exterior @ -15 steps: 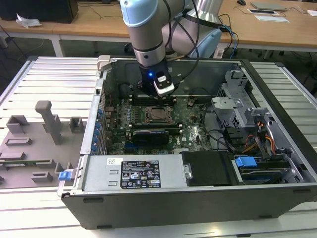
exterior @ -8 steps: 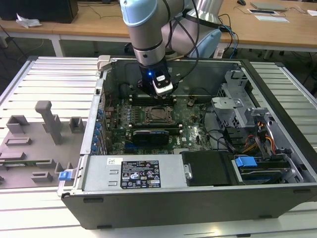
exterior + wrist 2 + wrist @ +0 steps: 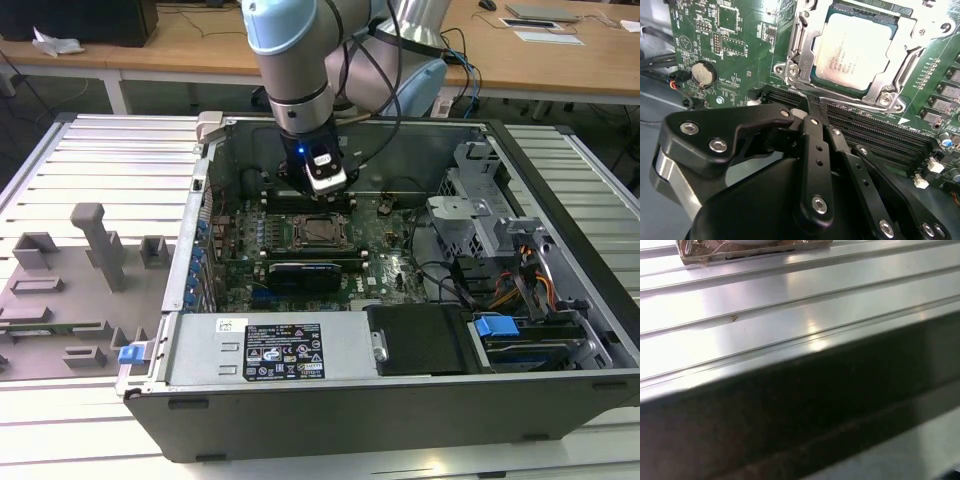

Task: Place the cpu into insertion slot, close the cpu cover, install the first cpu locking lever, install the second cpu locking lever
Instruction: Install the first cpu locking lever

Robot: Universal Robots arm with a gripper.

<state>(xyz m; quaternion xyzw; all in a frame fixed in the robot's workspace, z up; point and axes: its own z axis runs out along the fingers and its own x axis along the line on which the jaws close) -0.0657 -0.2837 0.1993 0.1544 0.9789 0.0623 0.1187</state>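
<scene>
Bright even light; glare streaks the ribbed metal surface (image 3: 790, 295), whose dark foreground edge blurs.

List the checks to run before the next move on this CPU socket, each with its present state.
1. cpu seated flat in the socket: ok.
2. cpu cover down around the chip: ok, its frame lies over the chip's edges.
3. Both locking levers latched: cannot tell.
4. pincer off the socket: ok, it sits over the memory slots beside the socket.
5. Loose cables away from the socket: ok, they lie towards the exterior view's right of the board.
</scene>
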